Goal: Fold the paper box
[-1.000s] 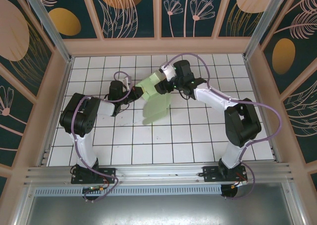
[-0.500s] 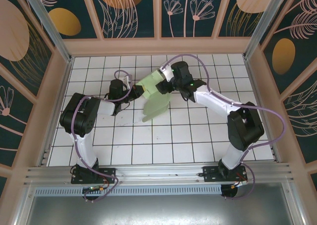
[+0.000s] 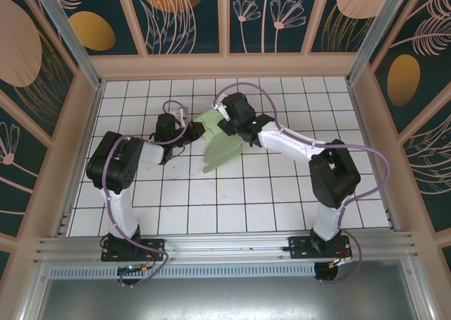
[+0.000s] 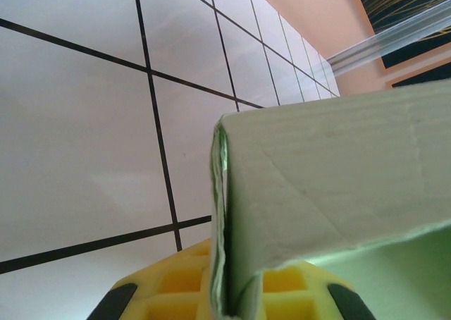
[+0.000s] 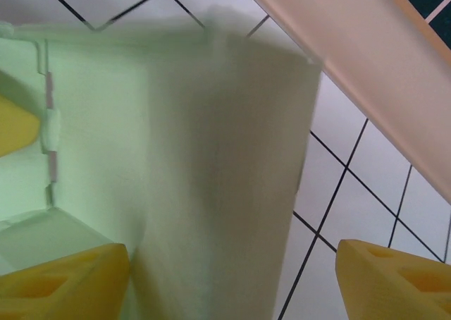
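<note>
The paper box (image 3: 220, 148) is a pale green card, partly folded, standing up off the tiled floor at mid-table. My left gripper (image 3: 195, 131) comes in from the left and is shut on the box's left edge; in the left wrist view the yellow fingers (image 4: 173, 292) pinch doubled layers of the card (image 4: 331, 186). My right gripper (image 3: 227, 120) sits over the box's top end. In the right wrist view it is open (image 5: 232, 285), a raised panel of the card (image 5: 211, 165) stands between its yellow fingers, and the right fingertip (image 5: 394, 278) is clear of the card.
White tiled floor (image 3: 282, 193) with black grid lines surrounds the box. Peach-coloured walls (image 3: 225, 66) enclose the back and sides. The right arm's elbow (image 3: 331, 175) rises over the right half of the floor, with purple cables looping beside both arms.
My right gripper has slid left along the top of the box, covering more of its upper flap. The left gripper stays clamped in place.
</note>
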Controlling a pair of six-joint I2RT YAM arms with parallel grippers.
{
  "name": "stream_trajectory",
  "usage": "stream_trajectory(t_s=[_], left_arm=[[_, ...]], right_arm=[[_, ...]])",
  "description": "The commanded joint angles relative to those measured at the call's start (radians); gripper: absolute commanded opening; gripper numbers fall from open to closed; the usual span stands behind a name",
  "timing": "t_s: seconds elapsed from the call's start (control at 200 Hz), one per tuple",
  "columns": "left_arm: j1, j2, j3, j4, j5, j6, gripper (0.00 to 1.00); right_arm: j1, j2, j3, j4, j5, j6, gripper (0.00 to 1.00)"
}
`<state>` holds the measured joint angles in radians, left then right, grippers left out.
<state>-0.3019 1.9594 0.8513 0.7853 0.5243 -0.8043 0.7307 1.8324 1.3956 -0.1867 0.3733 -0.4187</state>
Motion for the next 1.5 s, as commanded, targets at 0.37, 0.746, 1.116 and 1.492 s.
stream_trajectory(t_s=[0.37, 0.746, 1.116, 1.492], left_arm=[[-0.002, 0.015, 0.047, -0.061, -0.032, -0.013, 0.00], [-0.001, -0.030, 0.117, -0.358, -0.174, 0.140, 0.00], [-0.001, -0.113, 0.215, -0.643, -0.334, 0.262, 0.00], [0.000, -0.152, 0.240, -0.730, -0.379, 0.306, 0.00]], right_arm=[[0.030, 0.014, 0.040, 0.003, -0.002, 0.033, 0.81], [-0.108, -0.242, -0.141, 0.167, -0.475, 0.245, 0.94], [-0.215, -0.275, -0.204, 0.228, -0.586, 0.384, 0.80], [-0.213, -0.120, -0.130, 0.170, -0.687, 0.370, 0.63]])
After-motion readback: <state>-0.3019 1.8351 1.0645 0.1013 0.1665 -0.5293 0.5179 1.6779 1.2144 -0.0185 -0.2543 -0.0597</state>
